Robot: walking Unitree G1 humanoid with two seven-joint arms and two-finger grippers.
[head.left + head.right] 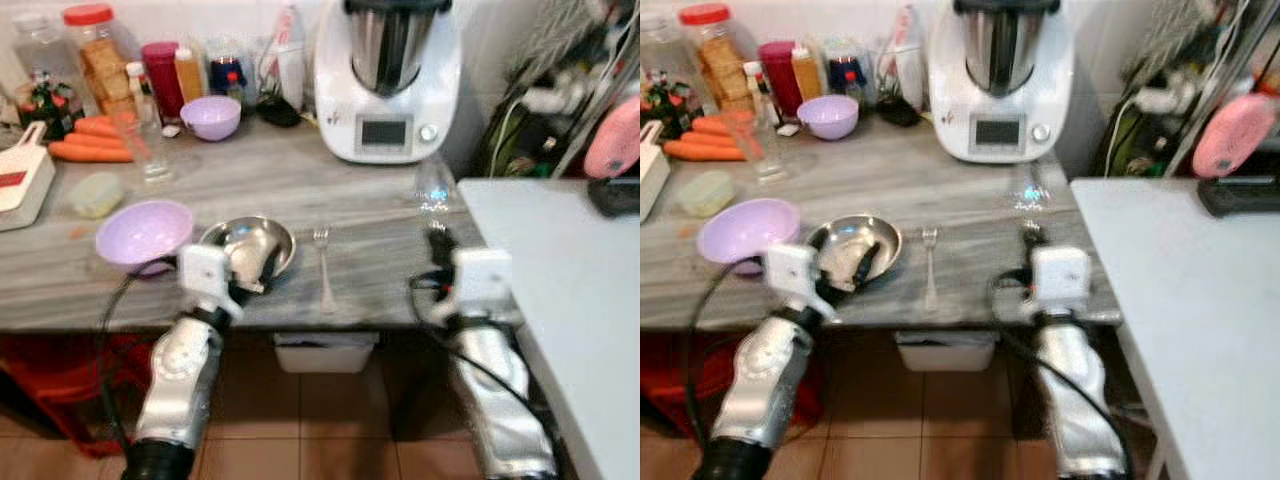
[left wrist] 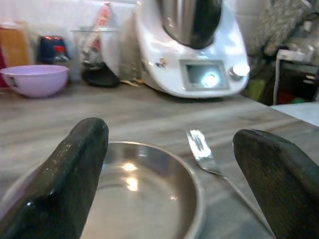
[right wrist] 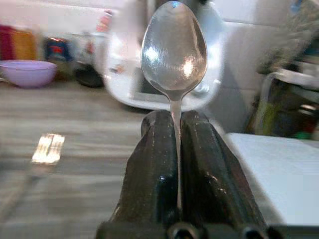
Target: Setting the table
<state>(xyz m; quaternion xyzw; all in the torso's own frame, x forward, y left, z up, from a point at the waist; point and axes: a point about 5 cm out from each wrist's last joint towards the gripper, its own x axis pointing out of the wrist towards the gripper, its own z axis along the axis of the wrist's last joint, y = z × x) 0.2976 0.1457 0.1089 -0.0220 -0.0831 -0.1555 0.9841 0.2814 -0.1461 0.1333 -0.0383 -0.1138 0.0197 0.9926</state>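
Note:
A shallow steel bowl [image 1: 250,243] sits near the front edge of the grey counter [image 1: 300,180]. A lilac bowl [image 1: 143,236] lies just to its left and a fork [image 1: 323,266] to its right. My left gripper [image 1: 256,270] hovers low over the steel bowl's near rim. It is open, and the steel bowl [image 2: 144,194] lies between its fingers [image 2: 75,174]. My right gripper [image 1: 437,240] is at the counter's right end, shut on the handle of a spoon [image 3: 173,50] that points up and away from it. The fork [image 2: 204,149] lies beside the bowl.
A white kitchen machine [image 1: 385,80] stands at the back. A second lilac bowl [image 1: 210,117], jars, carrots [image 1: 90,140] and a glass [image 1: 150,150] crowd the back left. A white table [image 1: 570,300] adjoins on the right. A white bin [image 1: 325,352] sits under the counter.

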